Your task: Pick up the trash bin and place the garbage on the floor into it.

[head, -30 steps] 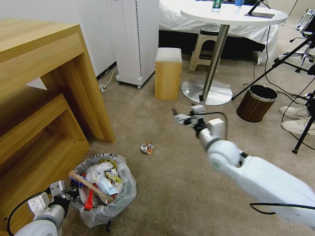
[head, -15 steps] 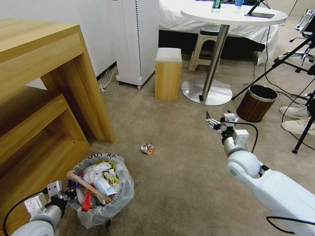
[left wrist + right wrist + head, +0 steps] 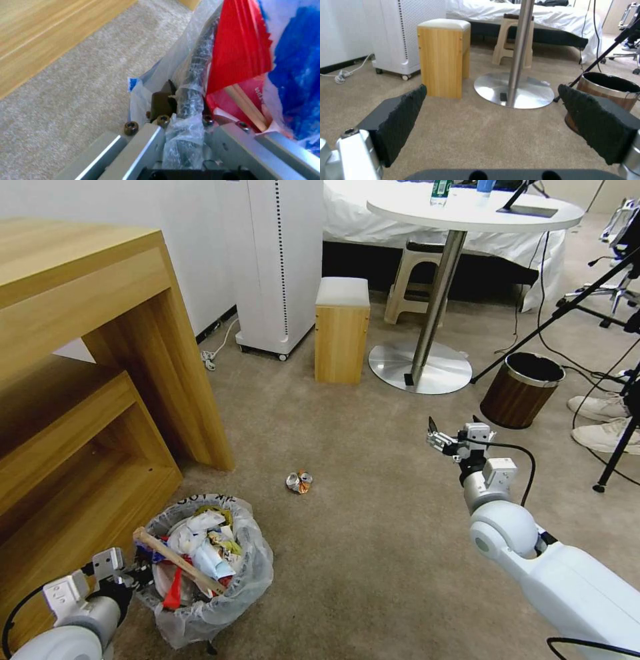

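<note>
1. The left end effector (image 3: 137,575) is clamping the near rim of the trash bin (image 3: 207,570). In the left wrist view its fingers (image 3: 162,103) are closing narrowly on the dark rim and the crinkly liner bag (image 3: 181,140).

2. The trash bin is sitting on the carpet (image 3: 347,553) close to the foot of the wooden shelf unit (image 3: 87,400). I cannot tell whether it is resting on the floor or being held just off it.

3. Most of the garbage is already lying in the bin: a wooden stick (image 3: 175,560), crumpled papers (image 3: 197,528) and a red wrapper (image 3: 172,592).

4. One piece is waiting on the carpet: a crushed can (image 3: 299,482), lying a little beyond the bin, toward the middle of the floor.

5. The right end effector (image 3: 441,440) is hanging above bare carpet, well apart from the can and nearer the brown wood-grain bin (image 3: 521,390). Its padded fingers (image 3: 403,117) are standing wide and holding nothing.

6. Judging by this, the collecting step is nearly finished, with the can as the last item.

7. The next move is calling for the right end effector to swing over to the can, drop straight onto it, and close across its flattened body, which looks likely to slip.
</note>
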### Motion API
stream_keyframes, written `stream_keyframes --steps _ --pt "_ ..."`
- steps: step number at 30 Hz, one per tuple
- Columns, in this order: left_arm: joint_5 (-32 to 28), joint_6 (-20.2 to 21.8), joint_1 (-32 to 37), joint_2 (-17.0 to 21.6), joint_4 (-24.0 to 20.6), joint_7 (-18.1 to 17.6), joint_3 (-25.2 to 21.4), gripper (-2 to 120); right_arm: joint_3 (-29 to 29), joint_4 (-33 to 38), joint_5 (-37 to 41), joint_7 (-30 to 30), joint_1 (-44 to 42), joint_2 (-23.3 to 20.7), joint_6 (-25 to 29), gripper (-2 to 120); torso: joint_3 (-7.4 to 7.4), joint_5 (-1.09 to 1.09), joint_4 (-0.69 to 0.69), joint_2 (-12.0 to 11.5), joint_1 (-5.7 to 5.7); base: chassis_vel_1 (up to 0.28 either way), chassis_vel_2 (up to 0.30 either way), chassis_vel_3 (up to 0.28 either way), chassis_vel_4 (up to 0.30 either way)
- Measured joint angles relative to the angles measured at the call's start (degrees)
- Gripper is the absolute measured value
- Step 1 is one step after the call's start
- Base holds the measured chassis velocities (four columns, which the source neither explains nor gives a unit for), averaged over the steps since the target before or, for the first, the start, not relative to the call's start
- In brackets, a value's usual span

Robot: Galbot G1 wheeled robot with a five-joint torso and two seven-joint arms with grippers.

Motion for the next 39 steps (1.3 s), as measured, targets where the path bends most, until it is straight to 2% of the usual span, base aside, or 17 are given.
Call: stream_keyframes --steps 20,32,36,37,39 --pt "-2.6 1.4 2.2 1.6 -4.0 -0.8 0.0 0 -1.6 -0.7 -1.1 -0.3 0.7 2.1 -0.9 100 -0.01 0.02 0.00 0.0 0.00 -0.012 0.012 0.011 -0.012" --pt "-2.4 1.2 1.7 1.2 -3.6 -0.7 0.2 0 -2.0 -0.8 -1.3 -0.2 0.9 2.5 -1.2 100 0.01 0.03 0.00 0.0 0.01 -0.183 0.183 0.172 -0.184" --pt "-2.4 1.2 1.7 1.1 -3.5 -0.6 0.2 0 -2.0 -0.9 -1.4 -0.2 0.9 2.5 -1.2 100 0.01 -0.02 -0.02 0.0 0.01 -0.163 0.161 0.165 -0.174" --pt "-2.2 1.1 1.7 0.9 -3.4 -0.6 0.2 0 -2.3 -1.1 -1.7 -0.1 0.9 2.7 -0.5 100 0.01 0.04 0.00 0.0 0.01 -0.168 0.149 0.139 -0.137" --pt "-2.0 1.0 1.7 0.8 -3.3 -0.6 0.2 0 -2.5 -1.3 -2.1 -0.2 1.0 2.8 0.2 100 0.01 0.00 -0.01 0.0 0.00 -0.168 0.143 0.150 -0.137"
